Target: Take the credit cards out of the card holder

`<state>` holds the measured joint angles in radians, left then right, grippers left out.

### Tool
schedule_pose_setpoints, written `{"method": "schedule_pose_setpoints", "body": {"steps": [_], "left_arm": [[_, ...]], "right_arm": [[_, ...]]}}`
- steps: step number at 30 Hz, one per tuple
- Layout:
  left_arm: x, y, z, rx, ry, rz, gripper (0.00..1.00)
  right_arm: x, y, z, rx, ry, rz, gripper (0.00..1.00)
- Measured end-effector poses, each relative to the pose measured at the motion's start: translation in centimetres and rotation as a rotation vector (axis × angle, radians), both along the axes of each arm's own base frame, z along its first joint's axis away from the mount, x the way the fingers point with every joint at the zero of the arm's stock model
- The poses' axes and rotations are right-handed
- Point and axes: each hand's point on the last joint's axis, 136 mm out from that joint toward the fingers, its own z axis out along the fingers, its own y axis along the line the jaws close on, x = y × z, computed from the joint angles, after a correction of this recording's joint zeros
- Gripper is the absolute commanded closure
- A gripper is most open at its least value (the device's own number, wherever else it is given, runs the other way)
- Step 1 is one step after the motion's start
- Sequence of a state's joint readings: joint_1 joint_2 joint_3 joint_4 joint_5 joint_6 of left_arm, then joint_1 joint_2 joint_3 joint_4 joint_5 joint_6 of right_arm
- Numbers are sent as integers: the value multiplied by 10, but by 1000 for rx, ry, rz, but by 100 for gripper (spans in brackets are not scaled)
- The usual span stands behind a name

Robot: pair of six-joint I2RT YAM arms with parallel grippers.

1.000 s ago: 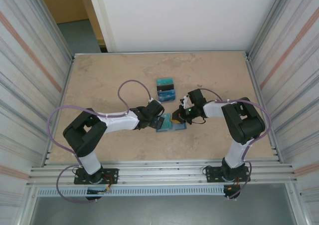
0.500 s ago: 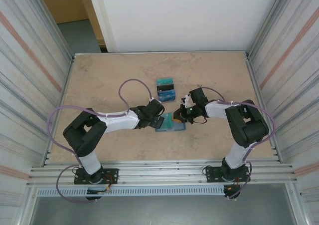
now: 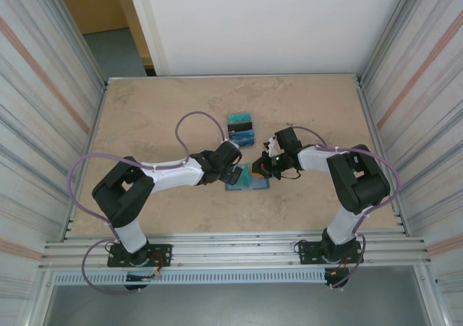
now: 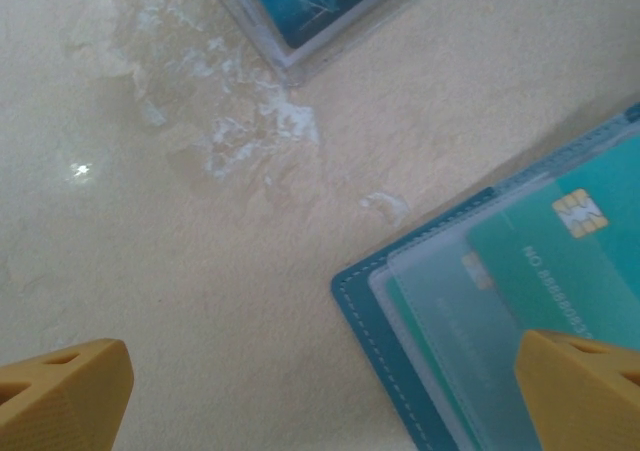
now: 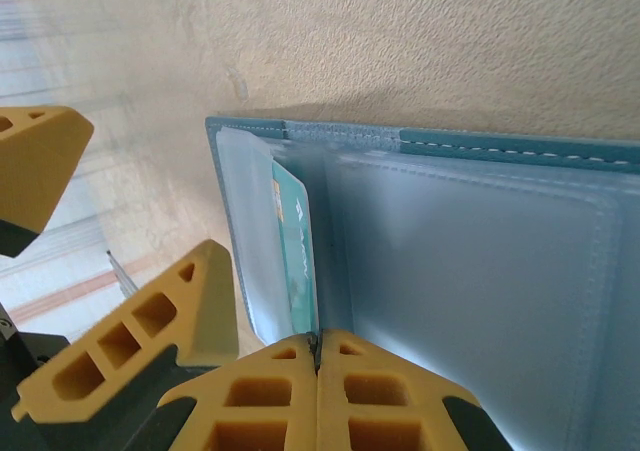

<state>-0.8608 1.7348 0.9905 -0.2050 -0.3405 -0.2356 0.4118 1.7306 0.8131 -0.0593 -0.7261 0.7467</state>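
Note:
The card holder [image 3: 252, 184] lies open on the table, teal edge around pale pockets [image 5: 470, 271]. A teal credit card [image 5: 298, 256] sticks out of its end pocket, and my right gripper [image 5: 318, 343] is shut on that card's edge. From the left wrist view the same card [image 4: 560, 241] shows its chip, with a second card [image 4: 440, 316] behind frosted plastic. My left gripper [image 4: 325, 391] stands open astride the holder's corner [image 4: 385, 316], one finger [image 4: 65, 391] over bare table, the other [image 4: 585, 386] over the holder. In the top view both grippers [image 3: 235, 173] [image 3: 258, 169] meet at the holder.
A small stack of cards [image 3: 240, 127] in teal, black and blue lies just beyond the holder; its edge [image 4: 320, 6] shows at the top of the left wrist view. Metal-ribbed walls [image 3: 43, 123] flank the tan table [image 3: 159, 109].
The left gripper has risen slightly. The right gripper stays shut on the teal card.

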Motion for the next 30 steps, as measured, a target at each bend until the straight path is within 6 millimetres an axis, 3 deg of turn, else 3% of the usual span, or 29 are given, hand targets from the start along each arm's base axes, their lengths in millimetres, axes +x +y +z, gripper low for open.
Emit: {"method": "schedule_pose_setpoints", "body": {"steps": [6,21,27,30], "left_arm": [[-5,-4,-13,17,28,-18,1],[-6,-5,-14,12,35,-18,1],[-6,-5,-14,12,35,-18,1],[-6,-5,-14,13,35,-18,1]], "right_arm": [[0,0,0,1,-1,0,95],[-6,15,3,23,-34,40,81],[-7,18,2,16,-43,45,95],[-7,14,0,-13,-41,43,96]]}}
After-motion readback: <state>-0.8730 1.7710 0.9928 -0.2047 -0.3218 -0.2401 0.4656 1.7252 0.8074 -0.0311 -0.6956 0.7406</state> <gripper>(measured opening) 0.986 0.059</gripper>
